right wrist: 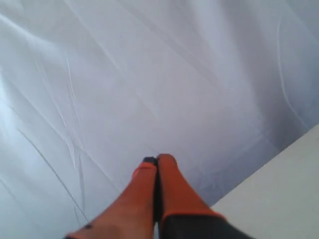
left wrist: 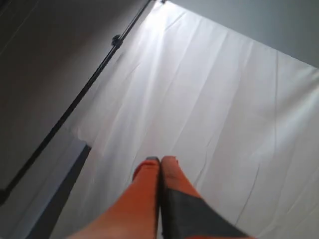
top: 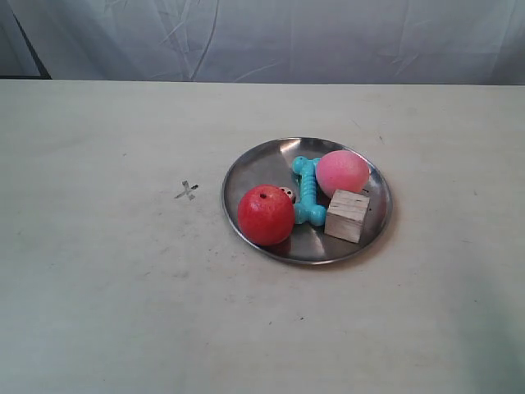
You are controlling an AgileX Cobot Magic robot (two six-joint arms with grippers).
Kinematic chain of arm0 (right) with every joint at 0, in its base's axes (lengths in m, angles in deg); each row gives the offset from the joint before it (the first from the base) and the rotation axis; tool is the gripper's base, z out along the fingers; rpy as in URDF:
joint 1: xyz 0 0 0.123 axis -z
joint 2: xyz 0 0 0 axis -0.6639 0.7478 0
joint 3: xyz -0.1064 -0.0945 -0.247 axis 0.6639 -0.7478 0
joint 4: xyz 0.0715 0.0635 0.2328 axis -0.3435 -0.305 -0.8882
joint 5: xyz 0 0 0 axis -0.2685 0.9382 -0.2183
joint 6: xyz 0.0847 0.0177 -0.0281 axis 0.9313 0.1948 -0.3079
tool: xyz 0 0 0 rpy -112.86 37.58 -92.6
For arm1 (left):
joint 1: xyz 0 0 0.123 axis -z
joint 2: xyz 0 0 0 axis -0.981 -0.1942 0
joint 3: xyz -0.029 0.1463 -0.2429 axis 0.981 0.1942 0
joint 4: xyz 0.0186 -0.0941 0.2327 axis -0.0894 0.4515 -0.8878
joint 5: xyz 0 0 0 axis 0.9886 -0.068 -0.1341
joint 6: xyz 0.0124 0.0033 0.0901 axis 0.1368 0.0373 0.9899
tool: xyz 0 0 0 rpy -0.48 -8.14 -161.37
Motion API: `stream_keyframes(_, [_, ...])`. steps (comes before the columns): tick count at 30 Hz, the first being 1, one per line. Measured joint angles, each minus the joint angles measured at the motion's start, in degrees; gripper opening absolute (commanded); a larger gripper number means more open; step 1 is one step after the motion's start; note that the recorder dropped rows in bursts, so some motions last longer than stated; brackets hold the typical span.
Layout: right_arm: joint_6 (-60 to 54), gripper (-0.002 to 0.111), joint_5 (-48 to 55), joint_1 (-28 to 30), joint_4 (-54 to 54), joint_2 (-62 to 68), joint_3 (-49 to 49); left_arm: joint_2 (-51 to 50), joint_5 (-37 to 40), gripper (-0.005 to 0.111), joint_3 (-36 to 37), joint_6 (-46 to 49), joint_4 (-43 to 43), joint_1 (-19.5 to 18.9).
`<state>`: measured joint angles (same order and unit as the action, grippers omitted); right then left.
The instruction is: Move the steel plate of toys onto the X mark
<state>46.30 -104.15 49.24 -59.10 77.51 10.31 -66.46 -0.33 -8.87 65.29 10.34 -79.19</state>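
Observation:
The steel plate (top: 254,168) lies right of centre on the table in the exterior view. On it rest the red apple-like ball (top: 265,215), the pink peach-like ball (top: 342,173), the turquoise bone (top: 308,190), the pale wooden cube (top: 348,215) and a tiny white dice (top: 287,194). The X mark (top: 188,190) is drawn on the table just left of the plate. Neither arm shows in the exterior view. My left gripper (left wrist: 160,160) is shut and empty, facing a white curtain. My right gripper (right wrist: 156,159) is also shut and empty, facing the curtain.
A white curtain (top: 271,37) hangs behind the table's far edge. The pale table top (top: 107,287) spreads around the plate. A dark pole (left wrist: 75,102) crosses the left wrist view. A table corner (right wrist: 284,189) shows in the right wrist view.

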Motion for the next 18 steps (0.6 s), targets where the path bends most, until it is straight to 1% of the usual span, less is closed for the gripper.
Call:
stream_keyframes(2, [4.56, 0.000, -0.56, 0.00, -2.03, 0.00, 0.00, 0.00, 2.00, 0.000, 0.00, -0.23, 4.90, 0.00])
stream_keyframes(5, [10.48, -0.001, 2.62, 0.00, -1.52, 0.00, 0.00, 0.00, 6.94, 0.000, 0.00, -0.32, 7.93, 0.00])
stream_keyframes(7, [11.18, -0.001, 7.09, 0.00, -0.08, 0.42, 1.14, 0.00, 12.15, 0.000, -1.74, -0.43, 8.97, 0.00])
stream_keyframes(10, [9.56, -0.001, 12.91, 0.00, 1.15, 3.48, 6.76, -2.51, 18.17, 0.000, -6.72, -0.43, 8.98, 0.00])
stream_keyframes(13, [4.03, -0.001, 20.23, 0.00, 2.38, 12.52, 15.45, -11.38, 23.25, 0.000, -13.63, -0.34, 8.03, 0.00])
stream_keyframes(16, [0.67, -0.001, 34.27, 0.00, 9.69, 26.52, 27.29, -26.07, 31.66, 0.000, -22.37, -0.22, 2.22, 0.00])
stream_keyframes(18, [-0.12, -0.001, 43.72, 0.00, 15.00, 36.78, 36.24, -37.38, 39.18, 0.000, -29.87, 0.80, -2.56, 0.00])
